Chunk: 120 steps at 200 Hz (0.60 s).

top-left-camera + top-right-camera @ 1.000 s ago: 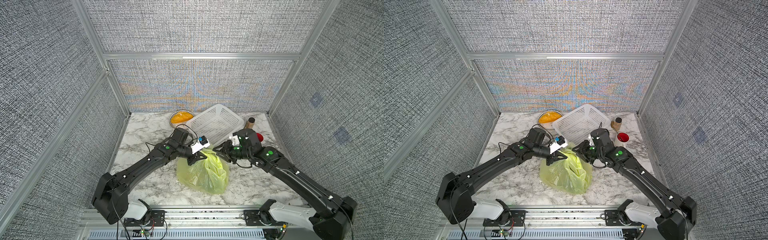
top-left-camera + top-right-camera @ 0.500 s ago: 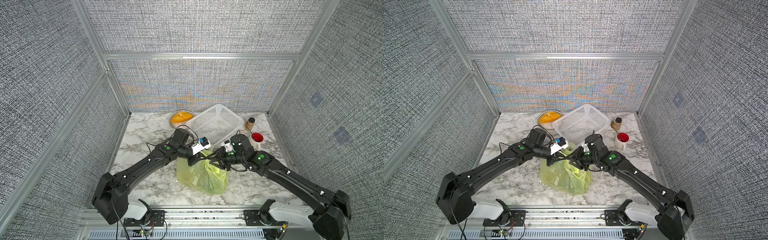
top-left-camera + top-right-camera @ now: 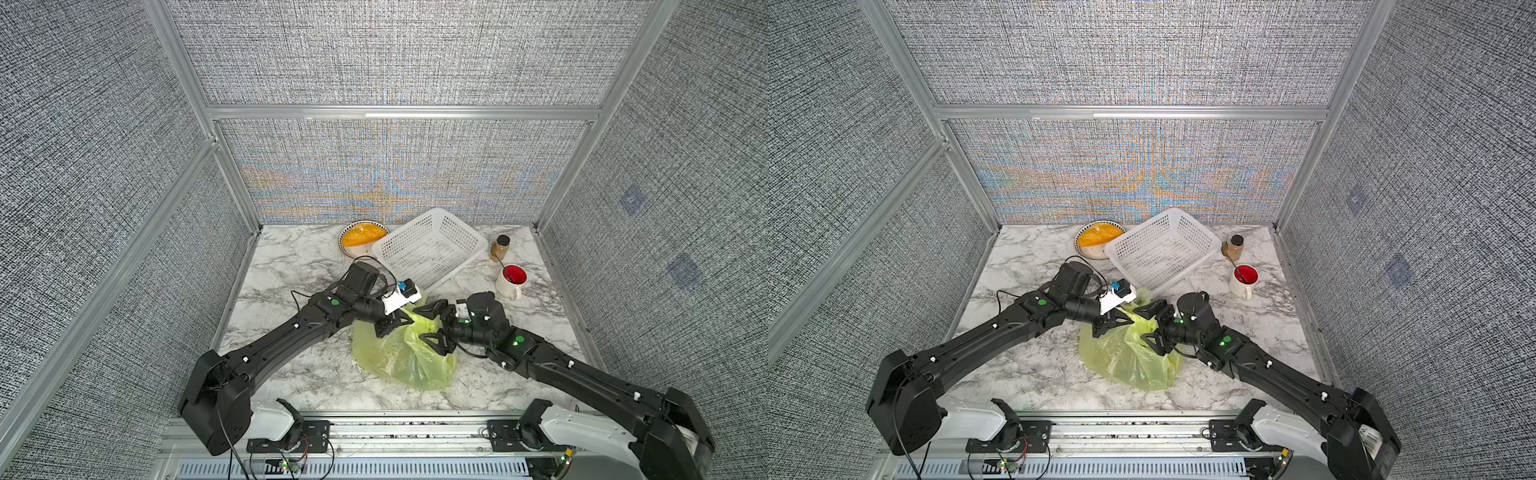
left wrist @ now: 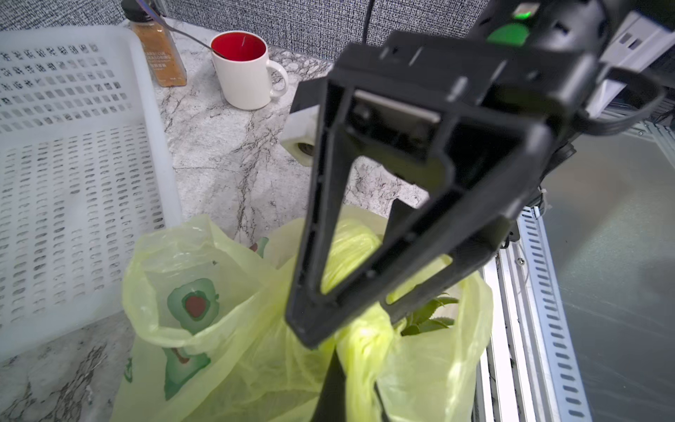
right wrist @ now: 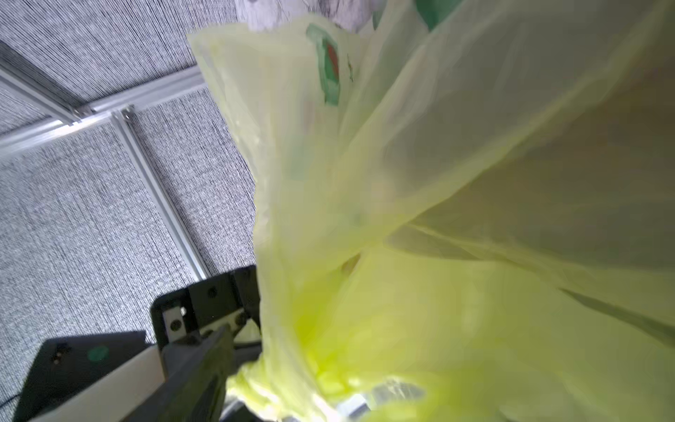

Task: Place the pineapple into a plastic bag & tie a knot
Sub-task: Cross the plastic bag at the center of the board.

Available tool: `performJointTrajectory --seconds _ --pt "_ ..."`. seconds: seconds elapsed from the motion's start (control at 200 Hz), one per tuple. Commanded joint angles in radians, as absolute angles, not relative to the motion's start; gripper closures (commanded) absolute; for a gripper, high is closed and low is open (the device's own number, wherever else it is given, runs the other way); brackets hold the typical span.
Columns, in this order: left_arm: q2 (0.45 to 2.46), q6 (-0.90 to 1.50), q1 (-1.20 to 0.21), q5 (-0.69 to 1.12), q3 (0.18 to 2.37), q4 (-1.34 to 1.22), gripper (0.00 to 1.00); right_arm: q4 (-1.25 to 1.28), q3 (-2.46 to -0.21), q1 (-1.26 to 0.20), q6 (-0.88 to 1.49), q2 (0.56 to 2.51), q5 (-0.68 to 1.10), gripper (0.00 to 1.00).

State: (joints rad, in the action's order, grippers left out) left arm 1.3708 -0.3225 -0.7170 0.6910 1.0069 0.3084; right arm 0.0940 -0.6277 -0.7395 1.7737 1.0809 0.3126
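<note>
Currently the plastic bag (image 3: 399,361) (image 3: 1129,357) is recorded lying on the counter (image 3: 291,266), just beside the near corner of the white basket (image 3: 430,249) on the side toward the robot's base. Green spiky leaves of the pineapple (image 4: 431,314) are seen inside the bag's mouth. The left end effector (image 3: 390,326) is pressed together on a twisted handle strip (image 4: 361,343) at the bag's top. The right end effector (image 3: 431,326) is held with its jaws wide apart, one on either side of the bunched top, nothing clamped. The right wrist view is filled by blurred bag film. A bowl of orange contents (image 3: 361,237) is noted just left of the basket. A spice jar (image 3: 498,247) and a red-lined mug (image 3: 511,280) are noted to its right.
</note>
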Motion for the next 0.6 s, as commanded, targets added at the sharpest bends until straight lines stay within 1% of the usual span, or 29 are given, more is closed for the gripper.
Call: performJointTrajectory --seconds 0.0,0.165,0.225,0.275,0.355,0.505,0.596 --pt "1.364 -0.302 -0.724 0.719 1.003 0.258 1.0 0.248 -0.612 -0.753 1.875 1.097 0.221 0.11" --pt "1.365 -0.301 -0.734 0.717 1.005 0.258 1.0 0.319 -0.612 -0.765 1.913 1.146 0.186 0.11" --pt "1.363 -0.299 -0.738 0.716 1.005 0.255 1.0 0.363 -0.608 -0.77 1.93 1.171 0.169 0.13" --pt "1.361 -0.295 -0.741 0.717 1.005 0.253 1.0 0.393 -0.61 -0.775 1.939 1.195 0.161 0.17" --pt "1.35 -0.285 -0.745 0.709 1.002 0.254 1.0 0.401 -0.621 -0.782 1.933 1.218 0.145 0.27" --pt "1.309 -0.259 -0.747 0.68 0.968 0.259 1.0 0.383 -0.607 -0.786 1.935 1.202 0.082 0.53" --pt "1.289 -0.24 -0.748 0.666 0.943 0.267 1.0 0.385 -0.605 -0.785 1.928 1.198 0.075 0.65"
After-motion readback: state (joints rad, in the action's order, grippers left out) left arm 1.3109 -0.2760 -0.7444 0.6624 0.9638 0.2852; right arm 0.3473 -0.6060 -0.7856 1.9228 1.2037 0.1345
